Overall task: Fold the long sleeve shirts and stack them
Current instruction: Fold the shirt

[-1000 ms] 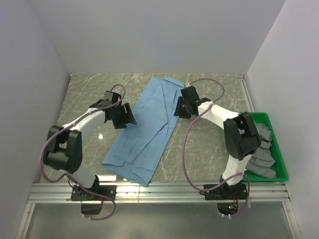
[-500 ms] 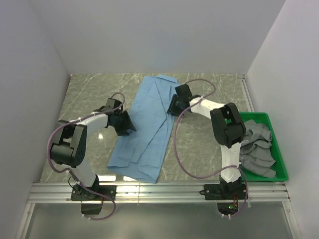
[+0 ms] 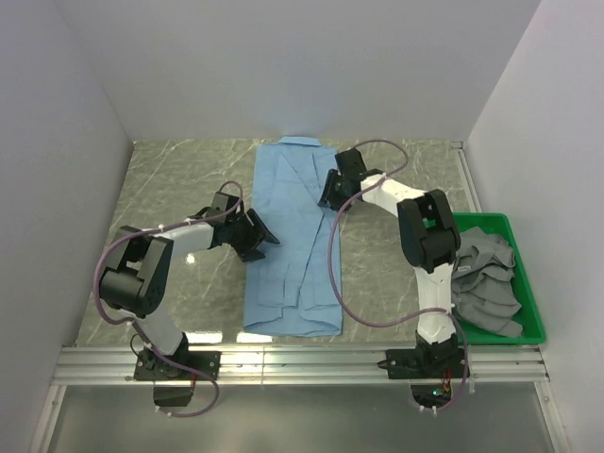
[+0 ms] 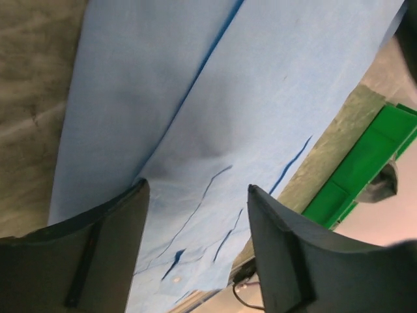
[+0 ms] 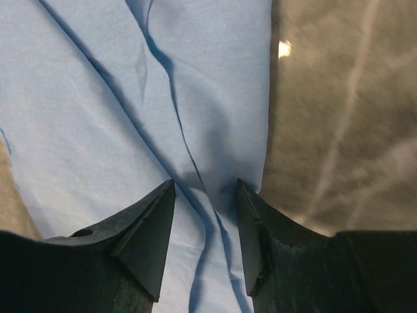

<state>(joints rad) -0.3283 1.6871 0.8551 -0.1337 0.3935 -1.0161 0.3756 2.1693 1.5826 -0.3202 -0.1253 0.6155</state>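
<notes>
Plainly, the marbled table [image 3: 179,175] carries one light blue shirt [image 3: 288,241], laid flat as a long strip down its middle, with the collar at the far edge, the hem close to the near edge, and creases running lengthwise. At the right edge a green tray [image 3: 486,219] holds crumpled grey cloth [image 3: 486,283]; we cannot tell what garments these are. We cannot pick the sleeves out from the body. The left gripper [image 4: 197,188] sits at the shirt's left side, jaws apart over the cloth. The right gripper [image 5: 205,183], nearer the collar, also stands apart, a crease running between its fingers. Whether the tips touch cloth we cannot tell.
</notes>
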